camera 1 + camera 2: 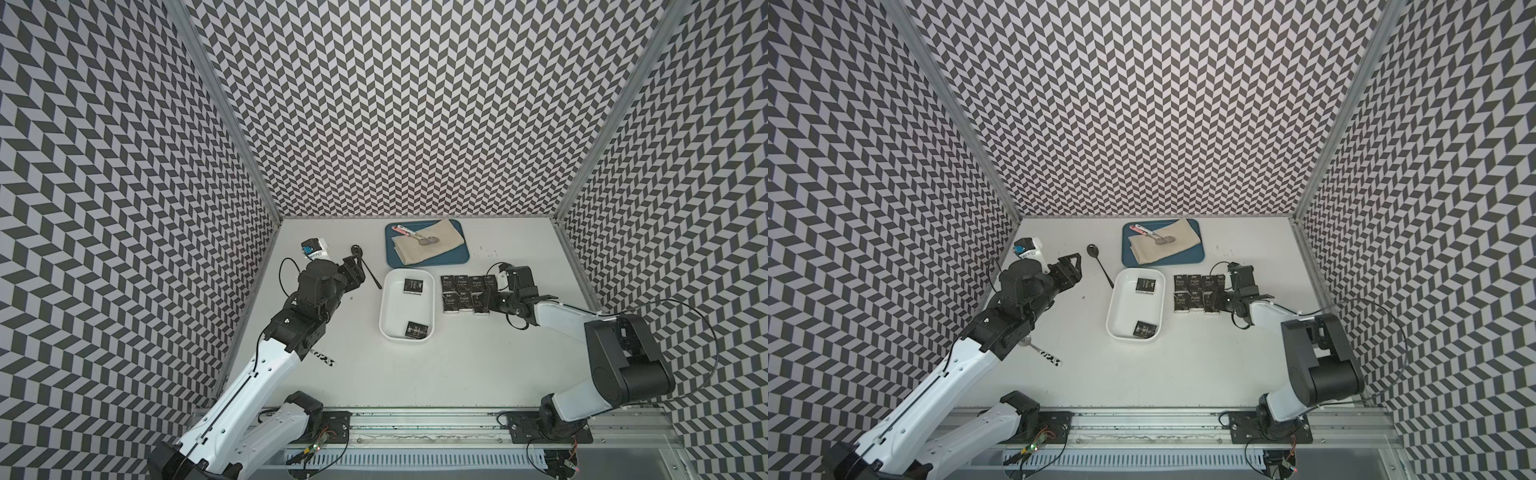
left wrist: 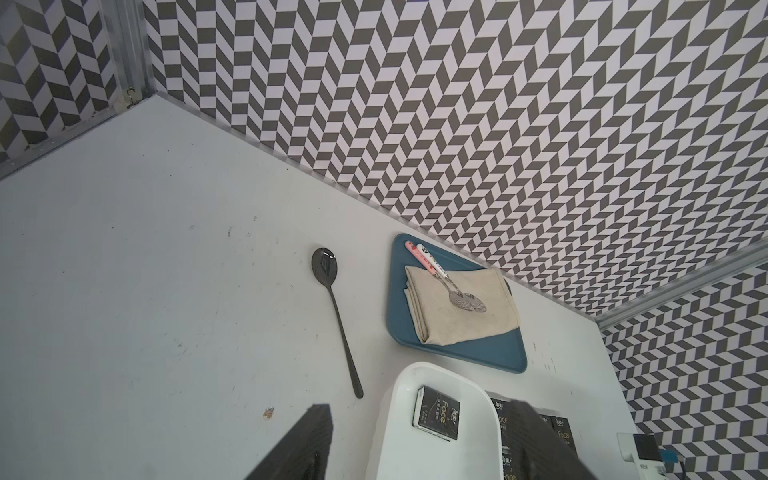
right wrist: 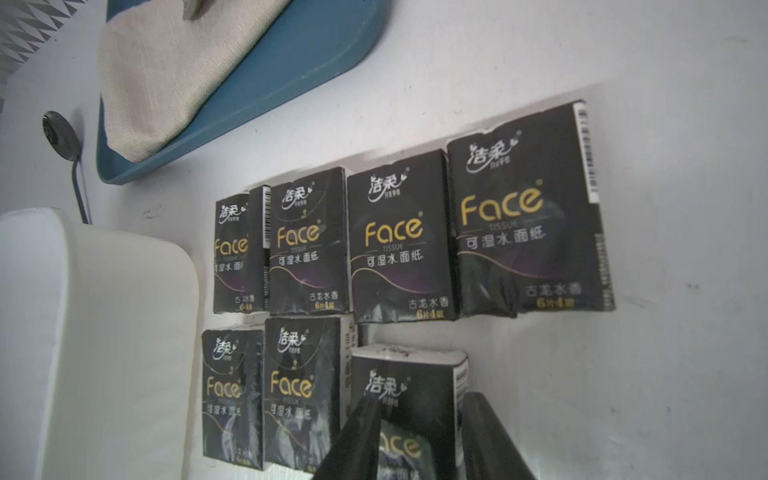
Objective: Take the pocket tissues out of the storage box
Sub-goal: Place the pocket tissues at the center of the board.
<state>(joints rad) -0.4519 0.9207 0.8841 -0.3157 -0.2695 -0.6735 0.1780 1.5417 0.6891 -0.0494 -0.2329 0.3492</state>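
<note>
Storage box: the white shallow plastic storage box (image 1: 401, 311) with rounded corners sits about mid-table on the white table (image 1: 415, 374), its long sides running from the near edge toward the far edge.
Still inside: two of the small flat black pocket tissues with "Face" lettering. One packet (image 1: 413, 286) lies at the box's far end, and the other (image 1: 417, 330) is in its near right corner.
Already out: seven packets (image 3: 399, 237) lie flat on the table just beside the box's right side. They form two close rows, four in the far row and three in the near row.
Right gripper: the right gripper (image 3: 422, 415) is low over the rightmost packet of the near row, with one black finger on each side of it. I cannot tell whether the fingers press the packet or only straddle it.
Left gripper: the left gripper (image 1: 1071, 270) hangs above the table on the box's left side. Its fingers are spread apart with nothing between them.
Blue tray: a flat blue rectangular tray (image 1: 457, 255) lies by the far edge, just beyond the box. It carries a folded beige cloth (image 1: 436, 245) with two patterned-handle spoons (image 1: 419, 237) on top.
Black spoon: a long black metal spoon (image 1: 1100, 259) lies on the table, its handle end near the box's far left corner.
Patterned spoon: a spoon with a black-and-white handle (image 1: 1050, 357) lies partly under the left arm.
White device: a small white device with a blue part (image 1: 1027, 248) stands near the far left corner.
</note>
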